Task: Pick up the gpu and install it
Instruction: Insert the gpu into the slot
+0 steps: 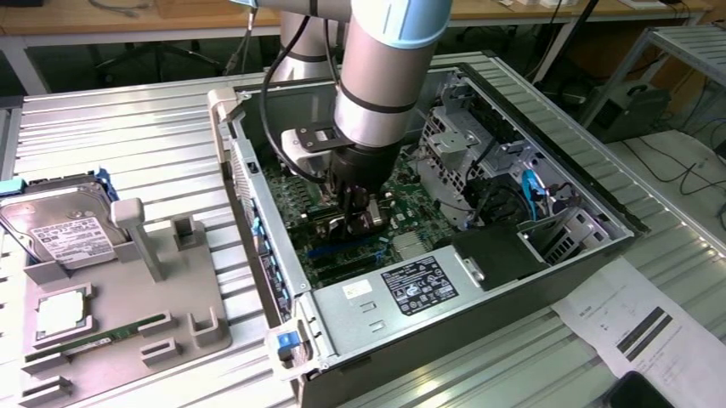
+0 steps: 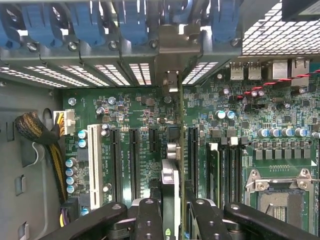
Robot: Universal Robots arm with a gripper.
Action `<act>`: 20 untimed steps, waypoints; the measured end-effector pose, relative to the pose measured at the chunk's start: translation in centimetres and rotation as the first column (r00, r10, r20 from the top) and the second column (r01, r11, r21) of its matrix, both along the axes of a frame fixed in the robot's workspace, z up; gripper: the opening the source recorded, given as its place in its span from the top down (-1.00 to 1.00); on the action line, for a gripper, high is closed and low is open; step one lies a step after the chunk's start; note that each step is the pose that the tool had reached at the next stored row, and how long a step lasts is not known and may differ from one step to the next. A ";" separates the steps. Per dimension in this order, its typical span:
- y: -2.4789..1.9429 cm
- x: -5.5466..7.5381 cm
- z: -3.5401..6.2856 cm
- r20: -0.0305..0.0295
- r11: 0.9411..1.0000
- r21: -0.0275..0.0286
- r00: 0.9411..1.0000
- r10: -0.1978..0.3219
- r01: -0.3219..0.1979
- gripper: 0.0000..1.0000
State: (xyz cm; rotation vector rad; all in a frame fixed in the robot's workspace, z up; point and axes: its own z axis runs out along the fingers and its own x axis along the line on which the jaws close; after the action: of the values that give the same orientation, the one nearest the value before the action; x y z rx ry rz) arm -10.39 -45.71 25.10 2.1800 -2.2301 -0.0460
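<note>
Entry: graphics card (image 2: 170, 175), held in my gripper (image 1: 357, 217).

Exterior view. I hung inside the open computer case (image 1: 244, 170), low over the motherboard (image 1: 329, 259). My fingers hid most of the card. At nine o'clock from the case sat the grey parts tray (image 1: 170, 297), with the hard drive (image 1: 63, 225) at its ten o'clock corner.

Wrist view. My fingers (image 2: 150, 220) were closed on the card, one on each face, near the end away from its bracket (image 2: 170, 82).

- Position: it stood on edge over the motherboard (image 2: 135, 115), among the long black slots and roughly in line with them. The bracket reached to the slotted rear wall of the case. I could not tell whether the lower edge had entered a slot.
- Handling, as I judged it: light, stiff and flat, easily cracked if twisted, with a fragile connector edge. It was best pinched across the two flat faces, well clear of that edge.
- Appearance: seen edge-on, it was a thin strip, pale and metallic along the top edge and dark at the sides. The bracket at the far end was silver.
</note>
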 end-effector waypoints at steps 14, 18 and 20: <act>0.00 0.2 0.21 -0.033 1.000 0.001 0.999 0.000 0.000 0.46; 0.00 0.2 0.22 -0.033 1.000 0.000 0.999 0.000 0.000 0.46; 0.01 0.2 0.31 -0.033 1.000 0.000 0.999 0.000 0.000 0.46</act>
State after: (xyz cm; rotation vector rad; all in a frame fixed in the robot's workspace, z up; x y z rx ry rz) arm -10.19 -45.71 25.41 2.1629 -2.2130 -0.0816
